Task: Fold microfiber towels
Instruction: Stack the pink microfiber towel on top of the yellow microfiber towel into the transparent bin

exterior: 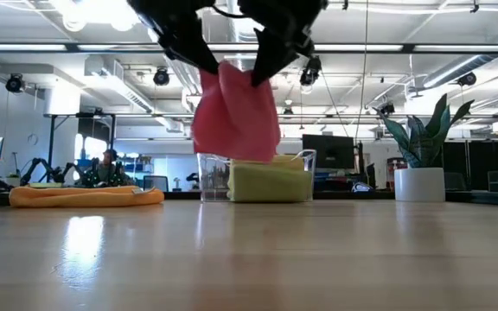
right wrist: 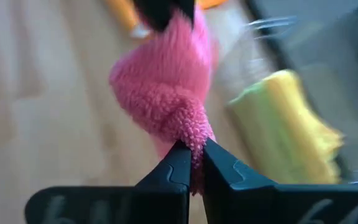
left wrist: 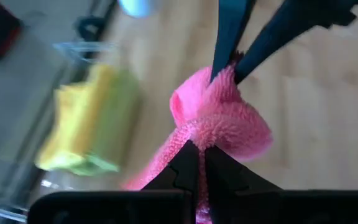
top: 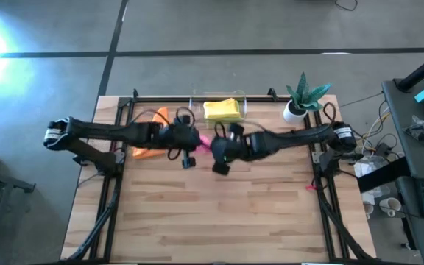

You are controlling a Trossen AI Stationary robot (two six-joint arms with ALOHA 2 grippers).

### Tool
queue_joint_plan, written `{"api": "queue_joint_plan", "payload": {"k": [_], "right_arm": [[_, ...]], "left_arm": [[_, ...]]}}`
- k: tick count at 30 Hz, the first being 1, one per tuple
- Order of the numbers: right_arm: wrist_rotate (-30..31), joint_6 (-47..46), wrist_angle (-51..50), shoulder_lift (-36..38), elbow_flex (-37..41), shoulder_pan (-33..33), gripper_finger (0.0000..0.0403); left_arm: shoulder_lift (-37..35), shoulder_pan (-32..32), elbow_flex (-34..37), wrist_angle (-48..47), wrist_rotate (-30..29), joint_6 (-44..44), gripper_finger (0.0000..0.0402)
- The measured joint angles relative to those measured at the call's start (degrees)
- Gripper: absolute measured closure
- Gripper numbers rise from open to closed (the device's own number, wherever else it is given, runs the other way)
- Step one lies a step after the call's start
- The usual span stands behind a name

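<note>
Inspector A: Where is the pink towel (exterior: 236, 117)?

Inspector B: Suspended above the counter (top: 219, 213), clear of the wood in the low view. In the high view it sits just above counter centre, between the two arms.

Inspector A: Left end effector (left wrist: 198, 160)?

Inspector B: Fingers pressed together, pinching a bunched edge of the pink towel. It approaches from 9 o'clock in the high view.

Inspector A: Right end effector (right wrist: 190, 163)?

Inspector B: Likewise closed on a gathered fold of the same towel, coming in from 3 o'clock. The two grips are close together, the cloth hanging below them.

Inspector A: Other towels?

Inspector B: The orange towel (top: 150, 151) lies flat-folded on the counter at about 10 o'clock of the pink towel, partly under the left arm. The yellow towel (top: 222, 110) sits on a lime green towel (exterior: 269, 184) inside the clear plastic bin (top: 243, 99), at 12 o'clock along the far edge.

Inspector A: Anything else noted?

Inspector B: A potted plant (top: 302, 97) at the far right corner, roughly 2 o'clock.
</note>
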State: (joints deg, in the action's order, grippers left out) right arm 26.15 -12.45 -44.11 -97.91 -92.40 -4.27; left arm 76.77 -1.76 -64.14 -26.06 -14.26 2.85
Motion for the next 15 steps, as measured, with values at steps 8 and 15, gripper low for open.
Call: {"api": "queue_joint_plan", "payload": {"k": [8,15], "right_arm": [[3.8,10.3,2.0,-0.1,-5.8,13.0,0.0394],[-3.7,16.8,9.5,-0.2,-7.3,25.8,0.0394]], "left_arm": [[0.8,-10.5,0.0,14.0,-7.5,11.6,0.0401],[4.4,-20.8,-1.0,28.1,-6.4,20.1,0.0401]]}}
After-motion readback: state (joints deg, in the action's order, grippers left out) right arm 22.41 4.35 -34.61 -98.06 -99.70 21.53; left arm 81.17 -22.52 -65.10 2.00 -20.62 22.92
